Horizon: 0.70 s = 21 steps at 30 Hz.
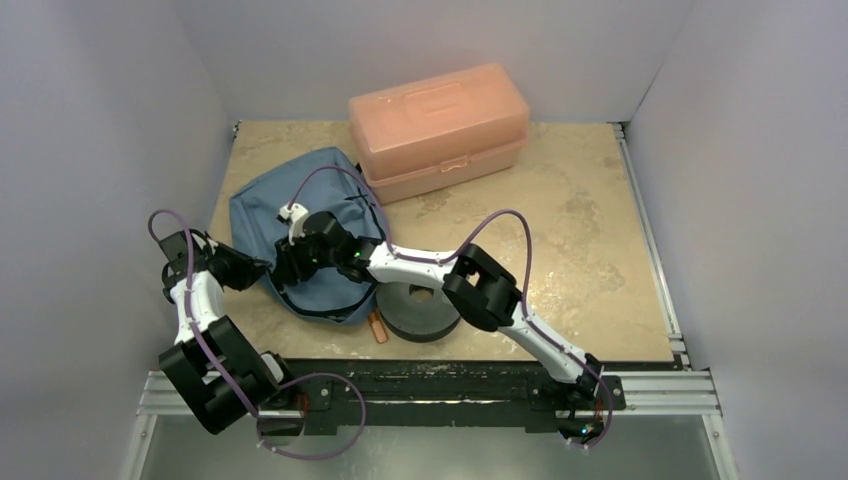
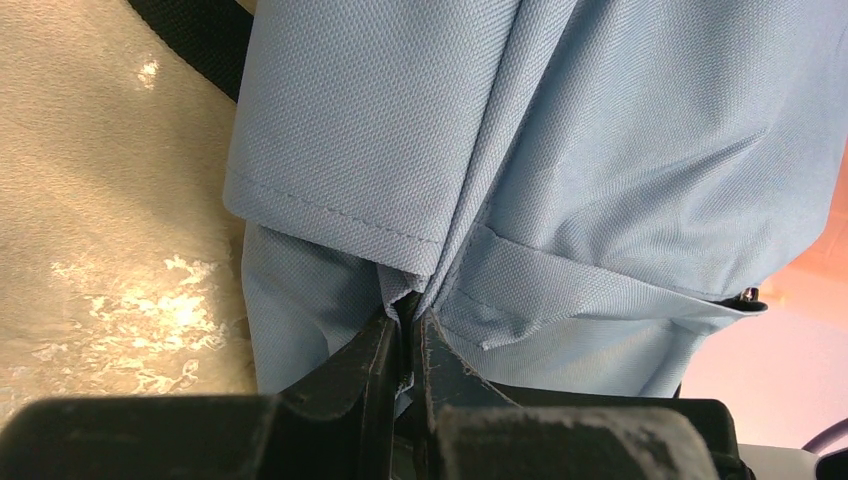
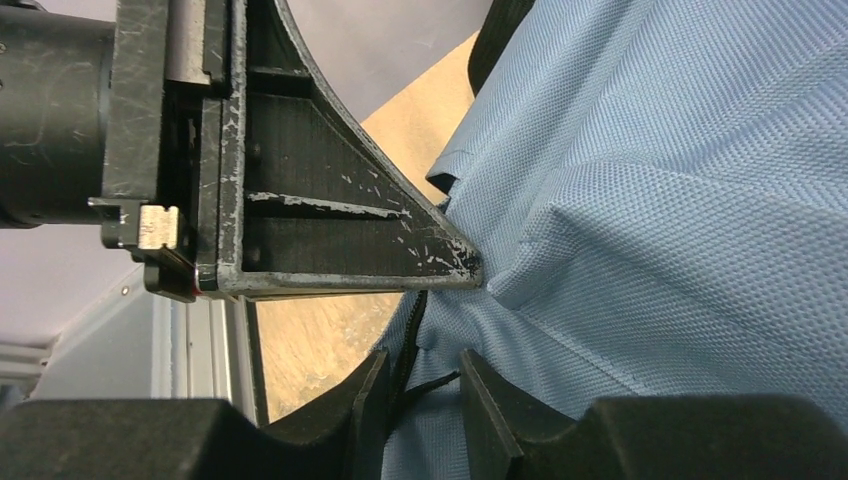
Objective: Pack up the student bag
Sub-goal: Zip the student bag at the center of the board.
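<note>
The slate-blue student bag (image 1: 290, 205) lies at the back left of the table, and its fabric fills the left wrist view (image 2: 600, 150) and the right wrist view (image 3: 680, 200). My left gripper (image 1: 262, 270) is at the bag's near-left edge, shut on a pinched fold of blue fabric (image 2: 408, 318). My right gripper (image 1: 286, 268) sits right beside it on the same edge. Its jaws (image 3: 425, 360) stand a narrow gap apart around the black zipper edge (image 3: 412, 335) and a thin black cord, with the left gripper's finger (image 3: 330, 220) just above.
A rigid salmon-pink plastic box (image 1: 438, 128) stands at the back, touching the bag's far-right side. A black tape roll (image 1: 420, 312) lies near the front edge under the right arm. A small orange-brown item (image 1: 378, 328) lies beside it. Walls close in on the left and right.
</note>
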Motion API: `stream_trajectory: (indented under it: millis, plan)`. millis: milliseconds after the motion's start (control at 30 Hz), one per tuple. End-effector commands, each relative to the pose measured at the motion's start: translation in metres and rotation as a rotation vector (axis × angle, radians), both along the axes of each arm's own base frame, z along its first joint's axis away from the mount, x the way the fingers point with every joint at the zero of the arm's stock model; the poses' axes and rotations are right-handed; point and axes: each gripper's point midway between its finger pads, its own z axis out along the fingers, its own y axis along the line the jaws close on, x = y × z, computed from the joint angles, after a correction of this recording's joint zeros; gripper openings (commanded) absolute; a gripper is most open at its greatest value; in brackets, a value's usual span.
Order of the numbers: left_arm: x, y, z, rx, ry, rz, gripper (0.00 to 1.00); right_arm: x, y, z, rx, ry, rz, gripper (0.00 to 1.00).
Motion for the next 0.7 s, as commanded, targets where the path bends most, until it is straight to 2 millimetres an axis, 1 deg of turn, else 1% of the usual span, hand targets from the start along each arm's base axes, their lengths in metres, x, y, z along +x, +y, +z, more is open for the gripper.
stream_trajectory:
  millis: [0,67,100,133,200,267,300,367,433,467,533,567,600,667]
  plan:
    - [0.014,-0.001,0.026,0.004,-0.096,-0.046,0.00,0.006,0.002,0.002,-0.012,-0.047,0.006,0.31]
    - [0.014,0.000,0.026,0.004,-0.093,-0.041,0.00,0.006,0.002,0.004,-0.016,-0.059,0.012,0.16]
    - [0.013,0.000,0.025,0.005,-0.091,-0.038,0.00,0.005,0.000,0.009,-0.011,-0.069,0.015,0.07]
    - [0.013,0.001,0.025,0.008,-0.089,-0.031,0.00,0.004,-0.002,0.018,0.002,-0.080,0.017,0.01]
    - [0.013,0.004,0.024,0.008,-0.083,-0.016,0.00,-0.002,-0.009,0.035,0.036,-0.100,0.030,0.00]
    - [0.013,0.007,0.024,0.008,-0.081,0.000,0.00,-0.012,-0.017,0.052,0.063,-0.110,0.061,0.00]
    - [0.013,0.010,0.024,0.008,-0.078,0.008,0.00,-0.019,-0.025,0.054,0.062,-0.104,0.080,0.00]
    - [0.013,0.014,0.025,0.010,-0.074,0.018,0.00,-0.035,-0.036,0.069,0.083,-0.097,0.134,0.00]
    - [0.013,0.017,0.025,0.019,-0.065,0.023,0.00,-0.057,-0.049,0.078,0.109,-0.075,0.211,0.00]
    - [0.013,0.019,0.026,0.026,-0.063,0.027,0.00,-0.067,-0.057,0.088,0.139,-0.071,0.244,0.00]
    - [0.013,0.023,0.027,0.042,-0.057,0.039,0.00,-0.089,-0.073,0.085,0.170,-0.050,0.313,0.00]
    - [0.012,0.025,0.028,0.050,-0.054,0.046,0.00,-0.095,-0.081,0.083,0.175,-0.044,0.330,0.00]
    - [0.012,0.026,0.028,0.055,-0.053,0.050,0.00,-0.100,-0.088,0.079,0.180,-0.042,0.337,0.00]
    - [0.011,0.026,0.028,0.057,-0.053,0.047,0.00,-0.101,-0.098,0.077,0.191,-0.043,0.307,0.00]
